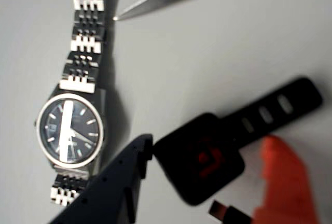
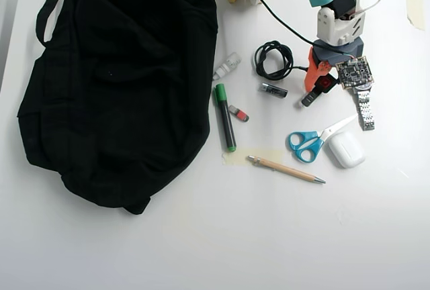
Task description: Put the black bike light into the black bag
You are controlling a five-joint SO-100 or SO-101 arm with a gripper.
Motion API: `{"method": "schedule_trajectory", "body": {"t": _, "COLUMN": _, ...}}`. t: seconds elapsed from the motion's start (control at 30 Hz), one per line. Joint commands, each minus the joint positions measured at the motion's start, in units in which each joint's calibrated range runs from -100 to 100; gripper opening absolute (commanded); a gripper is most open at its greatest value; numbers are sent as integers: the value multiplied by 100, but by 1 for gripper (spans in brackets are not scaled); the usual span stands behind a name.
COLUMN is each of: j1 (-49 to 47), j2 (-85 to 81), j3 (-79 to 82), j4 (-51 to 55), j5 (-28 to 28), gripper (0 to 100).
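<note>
On your far left in the overhead view lies the large soft black fabric bag, with a green-capped marker just beside its right edge. Further right, the small black bike light with its red square lens rests on the white table. Your gripper straddles it: in the wrist view the jaws stand spread, dark finger seemingly touching the light's left edge, blurred orange finger on its right. A steel-banded wristwatch lies close by.

Bike light flat, red-faced — black bag apart.
</note>
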Motion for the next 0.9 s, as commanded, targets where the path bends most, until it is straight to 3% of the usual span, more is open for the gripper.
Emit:
{"method": "schedule_trajectory", "body": {"t": 0.0, "j1": 30, "j2": -42, "j3": -207, "j4": -60, "j5": -11, "gripper": 21}}
{"method": "schedule_trajectory", "body": {"t": 0.27, "j1": 105, "j2": -42, "j3": -189, "j4": -60, "j5": -11, "gripper": 16}}
{"method": "schedule_trajectory", "body": {"t": 0.5, "j1": 195, "j2": -125, "j3": -198, "j4": -60, "j5": 10, "gripper": 3}}
{"method": "schedule_trajectory", "body": {"t": 0.87, "j1": 270, "j2": -167, "j3": -261, "j4": -51, "j5": 36, "gripper": 2}}
